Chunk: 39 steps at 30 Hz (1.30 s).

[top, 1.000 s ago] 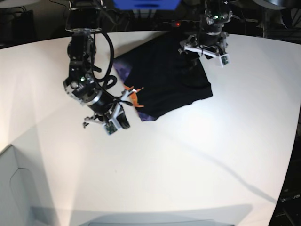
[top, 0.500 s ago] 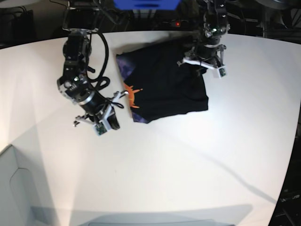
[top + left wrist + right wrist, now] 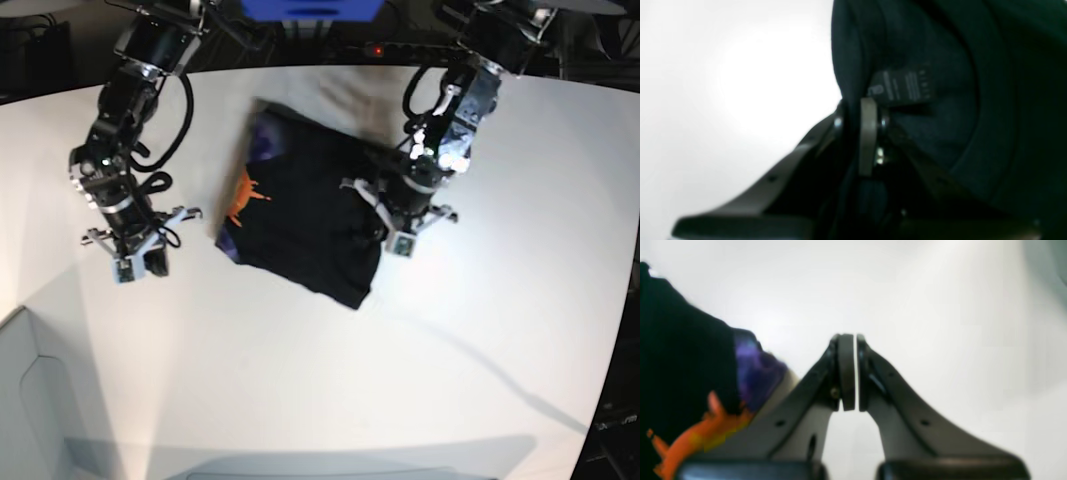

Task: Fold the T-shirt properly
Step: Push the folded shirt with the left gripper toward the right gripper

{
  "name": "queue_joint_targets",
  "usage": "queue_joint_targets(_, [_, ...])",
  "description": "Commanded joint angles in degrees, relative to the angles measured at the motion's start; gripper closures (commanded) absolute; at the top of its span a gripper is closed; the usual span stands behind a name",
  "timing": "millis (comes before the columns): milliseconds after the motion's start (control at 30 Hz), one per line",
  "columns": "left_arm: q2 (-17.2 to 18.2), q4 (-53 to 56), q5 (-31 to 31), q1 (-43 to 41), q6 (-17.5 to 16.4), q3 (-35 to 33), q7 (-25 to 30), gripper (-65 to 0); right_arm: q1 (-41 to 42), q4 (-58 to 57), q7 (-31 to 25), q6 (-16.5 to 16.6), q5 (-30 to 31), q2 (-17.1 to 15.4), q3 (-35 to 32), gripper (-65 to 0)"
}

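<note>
The black T-shirt [image 3: 300, 215] lies folded into a rough rectangle on the white table, with its orange and purple print [image 3: 245, 195] at its left edge. My left gripper [image 3: 372, 200] is shut on the shirt's right edge. In the left wrist view the gripper [image 3: 862, 106] pinches black cloth [image 3: 940, 116] beside a small dark tag with pale print [image 3: 903, 86]. My right gripper [image 3: 150, 245] is left of the shirt, apart from it. In the right wrist view the gripper [image 3: 850, 340] is shut and empty over bare table, with the printed shirt corner [image 3: 750, 370] to its left.
The white table [image 3: 330, 370] runs wide in front of the shirt. A pale grey box edge [image 3: 30, 400] sits at the front left. Dark equipment and cables [image 3: 330, 20] line the table's back edge.
My left gripper has pulled the shirt's right edge toward the front and the shirt has turned and shifted forward. My right gripper has moved left, away from the printed corner.
</note>
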<state>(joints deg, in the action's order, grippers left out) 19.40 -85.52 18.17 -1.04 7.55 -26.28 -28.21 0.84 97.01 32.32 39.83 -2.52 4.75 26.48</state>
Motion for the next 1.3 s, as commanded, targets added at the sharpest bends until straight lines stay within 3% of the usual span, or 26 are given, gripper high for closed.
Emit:
queue_joint_targets(0, [1.04, 1.43, 0.60, 2.75, -0.12, -4.62, -3.84, 0.0, 1.14, 1.85, -1.68, 0.17, 0.90, -0.23, 1.61, 0.0])
queue_joint_targets(167, [1.31, 8.02, 0.77, 20.69, -0.12, -26.68, -3.57, 0.0, 2.63, 5.10, -1.59, 0.17, 0.72, 0.04, 9.96, 0.0])
queue_joint_targets(300, [-3.71, 11.45, 0.51, 30.53, -0.21, -40.57, -3.57, 0.0, 2.54, 6.94, -1.59, 0.17, 0.72, -0.23, 15.59, 0.0])
queue_joint_targets(400, [-8.01, 13.56, 0.42, 34.75, -0.30, -46.99, -3.49, 0.0, 2.19, 7.74, -1.50, 0.17, 0.63, -0.14, 19.81, 0.0])
queue_joint_targets(500, [-12.23, 15.84, 0.42, 38.09, -5.13, -51.83, -3.49, 0.0, 1.14, 7.74, -1.50, 0.17, 0.63, -0.05, 22.53, 0.0])
queue_joint_targets(600, [-15.49, 17.78, 0.33, 39.15, -9.27, -52.62, -3.57, 0.0, -0.53, 7.74, -1.50, 0.17, 0.63, -0.05, 23.85, 0.0])
queue_joint_targets(700, [-17.95, 20.59, -2.75, 39.41, -10.14, -52.62, -3.93, 0.0, -1.76, 7.82, -1.50, 0.17, 0.63, 0.04, 24.03, 0.0])
queue_joint_targets(800, [-19.44, 22.53, -9.34, 39.15, -10.14, -52.62, -4.01, -6.7, -2.47, 7.82, -1.50, 0.17, 0.63, 0.04, 24.03, 0.0])
queue_joint_targets(967, [-19.27, 21.82, -16.64, 38.97, -9.79, -52.35, -4.01, -27.7, -2.47, 7.91, -1.50, 0.17, 0.63, 1.18, 24.03, 0.0])
queue_joint_targets(1133, [-18.65, 15.84, -19.71, 38.97, -9.79, -46.90, -4.10, -28.4, -2.56, 9.49, -1.50, 0.17, 0.63, 1.36, 23.67, 0.0])
queue_joint_targets(1267, [-16.01, 4.33, -23.67, 36.77, -9.88, -38.64, -10.34, -28.4, -2.56, 11.08, -1.50, 0.17, 0.63, 1.36, 23.67, 0.0])
